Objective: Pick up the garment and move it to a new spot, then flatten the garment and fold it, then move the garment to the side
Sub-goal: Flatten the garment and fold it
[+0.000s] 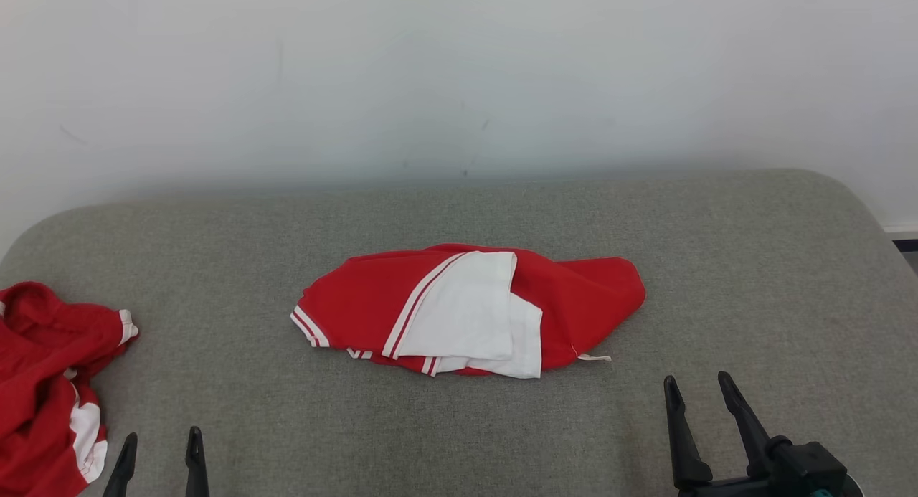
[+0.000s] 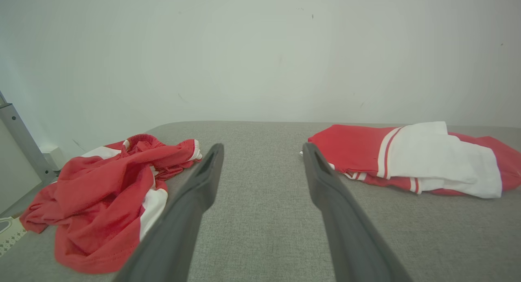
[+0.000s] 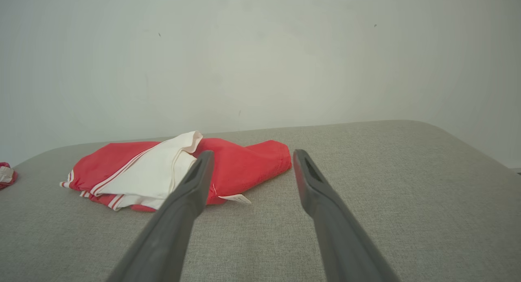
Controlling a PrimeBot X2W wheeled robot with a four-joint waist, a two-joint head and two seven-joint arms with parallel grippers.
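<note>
Left gripper [image 1: 162, 434]: 2 fingers spread wide, nothing between them. It sits to the near left of the folded red-and-white garment [image 1: 466, 310], well apart from it.

Right gripper [image 1: 697, 377]: also wide and empty, to the near right of the garment and closer to it than the left one. Its fingers point past the garment's red end, where a white label [image 1: 595, 357] sticks out.

We read both as standing off so the cloth lies undisturbed and either arm can come in.

The garment lies midway across the grey padded table [image 1: 753, 267]. It is a compact bundle: a white panel doubled over the red, striped hems stacked at its left end. Folding looks done to us, leaving only the move aside.

Far left of it, at the table edge, lies a crumpled red-and-white garment [image 1: 50, 382]. Whether it is waiting or already set by, we cannot tell.
</note>
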